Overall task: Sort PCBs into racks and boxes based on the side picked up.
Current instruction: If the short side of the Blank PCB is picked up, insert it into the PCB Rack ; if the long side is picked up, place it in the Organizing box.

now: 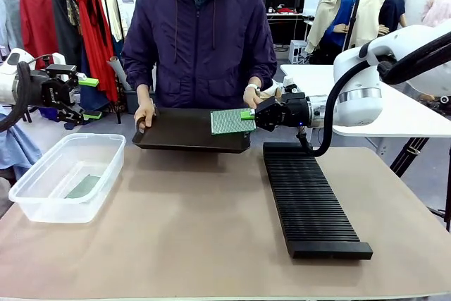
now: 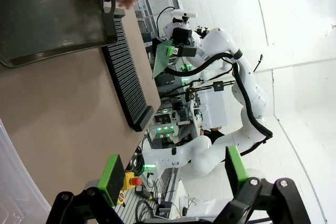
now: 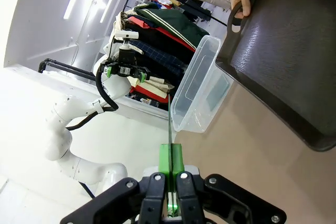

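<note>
My right gripper [image 1: 248,114] is shut on a green PCB [image 1: 231,122], holding it by its right edge just above the right end of the black tray [image 1: 176,132], which the person holds with both hands. In the right wrist view this PCB [image 3: 169,124] shows edge-on between the shut pads [image 3: 165,162]. The long black slotted rack [image 1: 310,199] lies on the table below and to the right of that gripper. The clear tub [image 1: 67,174] stands at the left with one PCB [image 1: 84,187] flat on its bottom. My left gripper [image 1: 88,96] hangs open and empty behind the tub, its pads [image 2: 111,177] wide apart.
The person's hands [image 1: 144,114] grip the tray's two handles at the far side of the table. A white table [image 1: 394,114] stands behind the right arm. Bare brown tabletop [image 1: 197,223] lies between tub and rack.
</note>
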`<move>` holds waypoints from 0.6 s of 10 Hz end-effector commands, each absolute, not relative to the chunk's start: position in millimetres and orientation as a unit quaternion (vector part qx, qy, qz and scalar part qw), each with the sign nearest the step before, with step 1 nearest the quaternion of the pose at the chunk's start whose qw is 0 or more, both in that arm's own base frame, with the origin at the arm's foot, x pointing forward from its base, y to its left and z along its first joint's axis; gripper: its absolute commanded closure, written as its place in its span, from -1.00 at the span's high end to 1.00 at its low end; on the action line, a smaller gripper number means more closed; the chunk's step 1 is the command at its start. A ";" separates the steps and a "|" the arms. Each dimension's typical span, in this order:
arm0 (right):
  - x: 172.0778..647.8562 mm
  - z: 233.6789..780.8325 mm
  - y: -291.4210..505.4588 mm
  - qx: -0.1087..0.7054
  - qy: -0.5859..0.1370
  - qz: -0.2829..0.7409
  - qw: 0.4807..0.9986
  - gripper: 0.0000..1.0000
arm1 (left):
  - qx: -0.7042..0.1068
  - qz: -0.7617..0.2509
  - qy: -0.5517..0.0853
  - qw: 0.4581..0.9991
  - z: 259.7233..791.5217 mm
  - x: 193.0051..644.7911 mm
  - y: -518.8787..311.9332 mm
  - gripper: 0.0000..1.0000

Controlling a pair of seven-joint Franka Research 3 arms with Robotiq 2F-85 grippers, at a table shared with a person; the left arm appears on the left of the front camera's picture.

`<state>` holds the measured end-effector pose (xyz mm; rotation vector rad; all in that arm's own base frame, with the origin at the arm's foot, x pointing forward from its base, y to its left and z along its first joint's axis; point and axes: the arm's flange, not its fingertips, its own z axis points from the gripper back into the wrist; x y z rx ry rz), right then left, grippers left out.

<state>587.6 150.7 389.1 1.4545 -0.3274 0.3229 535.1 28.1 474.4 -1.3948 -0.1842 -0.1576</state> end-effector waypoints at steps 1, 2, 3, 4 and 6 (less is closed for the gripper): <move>587.6 390.1 152.3 0.659 -0.149 0.147 0.723 -1.00 | -0.638 -0.071 -0.084 0.762 475.1 534.8 28.8 1.00; 587.6 390.1 152.3 0.659 -0.149 0.147 0.723 -1.00 | -0.638 -0.071 -0.084 0.762 475.1 534.8 28.8 1.00; 587.6 390.1 152.3 0.659 -0.149 0.147 0.723 -1.00 | -0.638 -0.071 -0.084 0.762 475.1 534.8 28.8 1.00; 587.6 390.1 152.3 0.659 -0.149 0.147 0.723 -1.00 | -0.638 -0.071 -0.084 0.762 475.1 534.8 28.8 1.00; 587.6 390.1 152.3 0.659 -0.149 0.147 0.723 -1.00 | -0.638 -0.071 -0.084 0.762 475.1 534.8 28.8 1.00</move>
